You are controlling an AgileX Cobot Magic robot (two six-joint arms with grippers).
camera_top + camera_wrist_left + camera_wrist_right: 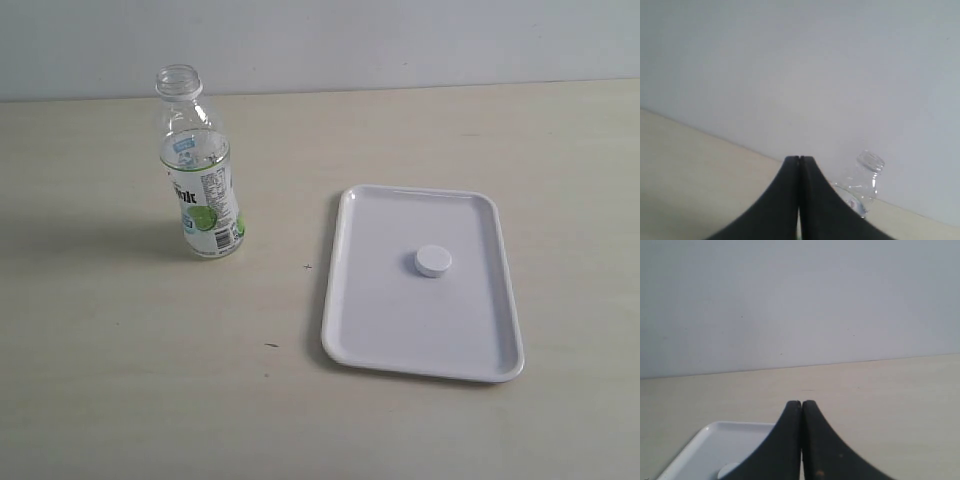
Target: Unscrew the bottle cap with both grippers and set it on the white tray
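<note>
Surface: pale beige surface [120, 380] fills nearly the whole exterior view and meets a plain light wall [400, 40] along the top of the frame.
Open room: plenty of it! A wide bare stretch runs across the lower left, a clear lane separates the two items, and there are free margins along the right edge and the bottom of the frame.
Bottle: the bottle [200, 190] stands upright in the upper left, well apart from everything. Its long axis is vertical, its uncapped mouth points straight up, and its lime label faces the camera.
White tray: the white tray [380, 320] lies flat, right of centre. Its long axis runs top to bottom of the frame, skewed a little, and its whole rim is in sight.
Bottle cap: and there it is, the bottle cap [433, 261] resting on the tray near its middle, flat top up, clear of the rim on all sides.
Left gripper: the left gripper [799, 165] has its jaws pressed tip to tip with nothing between them. The bottle shows near it, not touching.
Right gripper: the right gripper [801, 407] is likewise closed and empty, with a tray corner showing beside it.
</note>
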